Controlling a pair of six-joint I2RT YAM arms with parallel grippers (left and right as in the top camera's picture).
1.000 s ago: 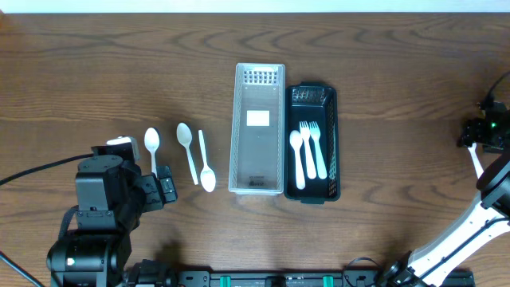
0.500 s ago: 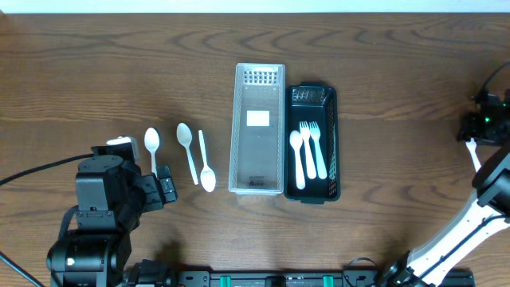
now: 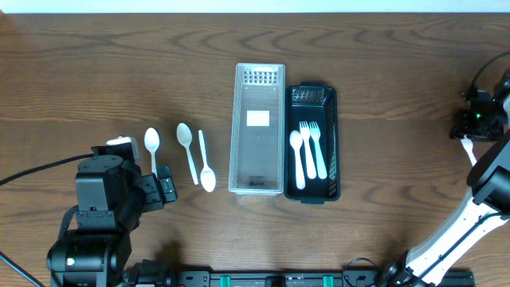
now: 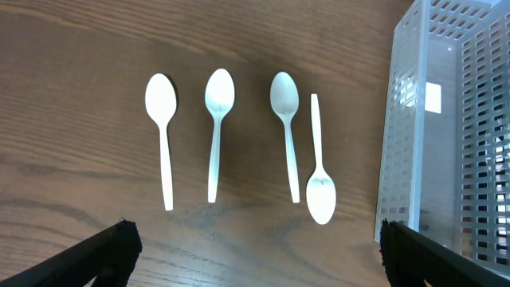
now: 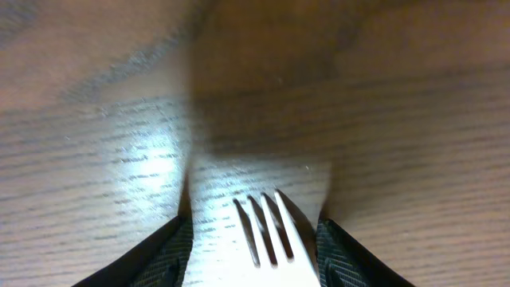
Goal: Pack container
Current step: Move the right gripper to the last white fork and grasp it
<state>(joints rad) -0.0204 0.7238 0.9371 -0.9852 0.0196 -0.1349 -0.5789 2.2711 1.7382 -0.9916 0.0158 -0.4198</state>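
Observation:
A clear lattice container (image 3: 257,127) stands beside a black container (image 3: 312,96) that holds a white spoon and two white forks (image 3: 312,147). Several white spoons (image 3: 187,151) lie on the table to the left. In the left wrist view they lie side by side (image 4: 217,127), left of the clear container (image 4: 446,143). My left gripper (image 4: 255,255) is open and empty, held above the table just in front of the spoons. My right gripper (image 3: 476,119) is at the far right edge, partly open around a white fork (image 5: 267,235) whose handle sticks out behind it (image 3: 470,150).
The wooden table (image 3: 382,64) is bare between the black container and my right gripper. The left arm's body (image 3: 103,199) covers the front left corner. A black rail (image 3: 279,279) runs along the front edge.
My right gripper has moved a little toward the far side and to the left with the fork between its partly open fingers. The left arm and the spoons have not moved.

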